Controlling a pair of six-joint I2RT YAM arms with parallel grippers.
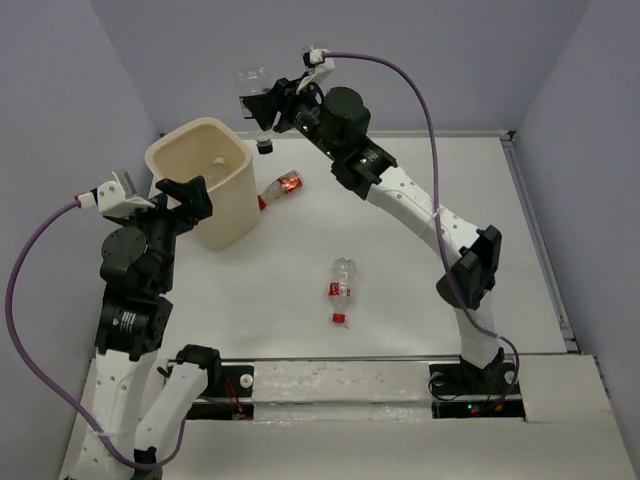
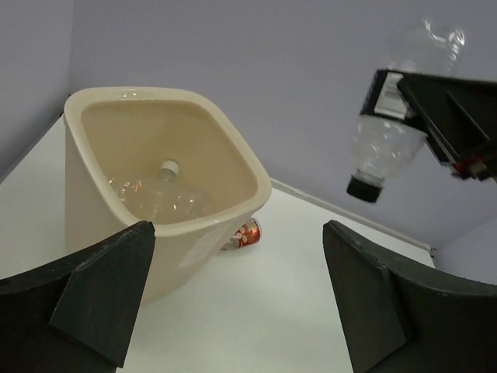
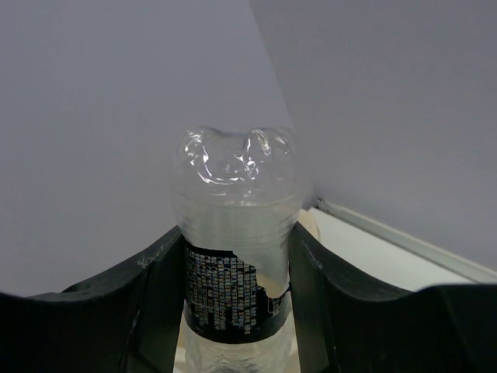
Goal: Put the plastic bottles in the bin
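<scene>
The right jaws are clamped across the black-label bottle [image 2: 380, 136]. Its cap hangs below them, and it is held high, probably to clear the rim of the bin [image 2: 256, 190] down to their side. The left jaws stand wide apart and empty, with a white-capped bottle [image 2: 159, 194] lying inside the bin just ahead. Two red-label bottles lie on the desk, one against the bin [image 1: 285, 185] and one well apart from both jaws [image 1: 343, 278].

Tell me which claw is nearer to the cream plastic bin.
Left. The left claw hangs open by the near-left rim of the cream rounded-square plastic bin; the right claw holds a clear black-labelled plastic bottle up in the air beyond its far-right corner.
</scene>
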